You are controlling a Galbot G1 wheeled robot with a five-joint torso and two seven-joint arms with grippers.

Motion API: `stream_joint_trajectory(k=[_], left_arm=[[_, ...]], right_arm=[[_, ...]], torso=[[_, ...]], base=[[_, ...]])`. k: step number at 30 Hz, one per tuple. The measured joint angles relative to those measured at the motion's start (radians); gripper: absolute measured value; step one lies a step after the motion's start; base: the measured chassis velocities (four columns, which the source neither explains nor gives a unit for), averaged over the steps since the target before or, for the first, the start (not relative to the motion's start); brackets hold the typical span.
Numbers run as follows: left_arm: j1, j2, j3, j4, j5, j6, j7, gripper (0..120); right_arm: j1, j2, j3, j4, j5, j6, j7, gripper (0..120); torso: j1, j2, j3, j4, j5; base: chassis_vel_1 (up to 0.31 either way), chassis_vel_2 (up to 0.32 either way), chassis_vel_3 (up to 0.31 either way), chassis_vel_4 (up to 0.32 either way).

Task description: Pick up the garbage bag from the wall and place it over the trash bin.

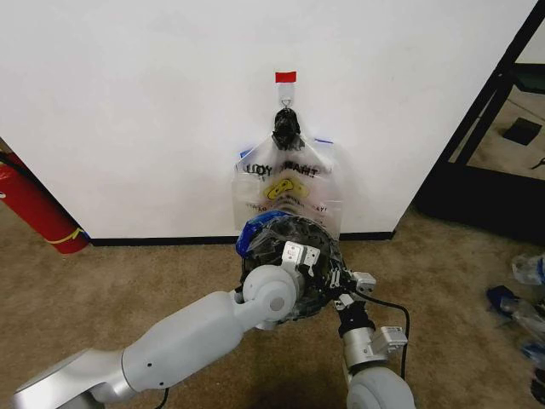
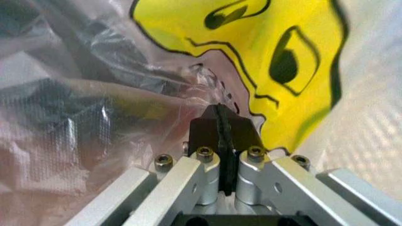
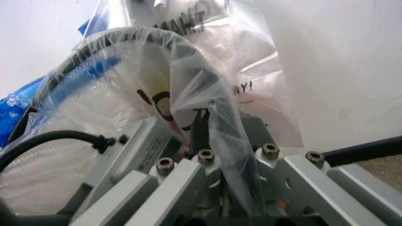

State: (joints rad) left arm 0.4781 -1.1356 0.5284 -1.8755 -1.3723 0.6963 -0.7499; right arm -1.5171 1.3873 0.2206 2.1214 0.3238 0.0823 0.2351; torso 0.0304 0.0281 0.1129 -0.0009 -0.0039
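The main risk is the thin film: the garbage bag (image 1: 274, 232) is already draped over the trash bin (image 1: 294, 256) at the centre of the head view, and both tools are pinching it, so an uneven pull could tear the plastic or drag it off the rim — and the light bin might tip or slide on the carpet (image 1: 128, 281) if one arm tugs harder than the other. A second hazard, as I judge it, is the bunch of matching bags (image 1: 288, 183) hanging from the black knot (image 1: 286, 128) just above, under the red tape (image 1: 285, 77) on the wall (image 1: 128, 102); its lower edge hangs close behind the bin and could snag. The left tool (image 2: 220, 123) has its dark pads pressed together on clear film beside the yellow smiley face (image 2: 276, 61). The right tool (image 3: 210, 141) is likewise clamped on a fold of the bag. In the head view the left arm (image 1: 196, 328) sweeps in from the lower left, its wrist against the bin's near side, while the right arm (image 1: 362, 336) rises from the bottom edge to the bin's right side.
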Motion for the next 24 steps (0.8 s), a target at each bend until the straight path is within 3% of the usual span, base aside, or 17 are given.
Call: stream_joint_trajectory(k=[4,10,18,24], left_arm=[[0.000,0.017,-0.009,-0.010,-0.005,0.010,-0.001,0],[0.023,0.019,-0.058,-0.024,0.019,-0.057,0.026,0],[0.078,0.106,-0.099,-0.141,0.027,-0.043,0.019,0],[0.173,0.196,-0.232,-0.274,0.039,-0.058,0.086,18]], right_arm=[[0.000,0.000,0.001,-0.002,0.003,0.000,0.000,0],[0.003,0.014,0.000,-0.009,0.010,0.003,0.004,0],[0.038,0.032,0.028,-0.029,0.106,-0.016,0.050,0],[0.047,0.032,0.054,-0.032,0.183,-0.042,0.069,0]], torso=[[0.000,0.000,0.000,0.0001,0.0000],[0.000,0.000,0.000,-0.0001,-0.0001],[0.000,0.000,0.000,0.0002,-0.0001],[0.000,0.000,0.000,0.0000,-0.0003]], base=[[0.000,0.000,0.000,0.000],[0.000,0.000,0.000,0.000],[0.000,0.000,0.000,0.000],[0.000,0.000,0.000,0.000]])
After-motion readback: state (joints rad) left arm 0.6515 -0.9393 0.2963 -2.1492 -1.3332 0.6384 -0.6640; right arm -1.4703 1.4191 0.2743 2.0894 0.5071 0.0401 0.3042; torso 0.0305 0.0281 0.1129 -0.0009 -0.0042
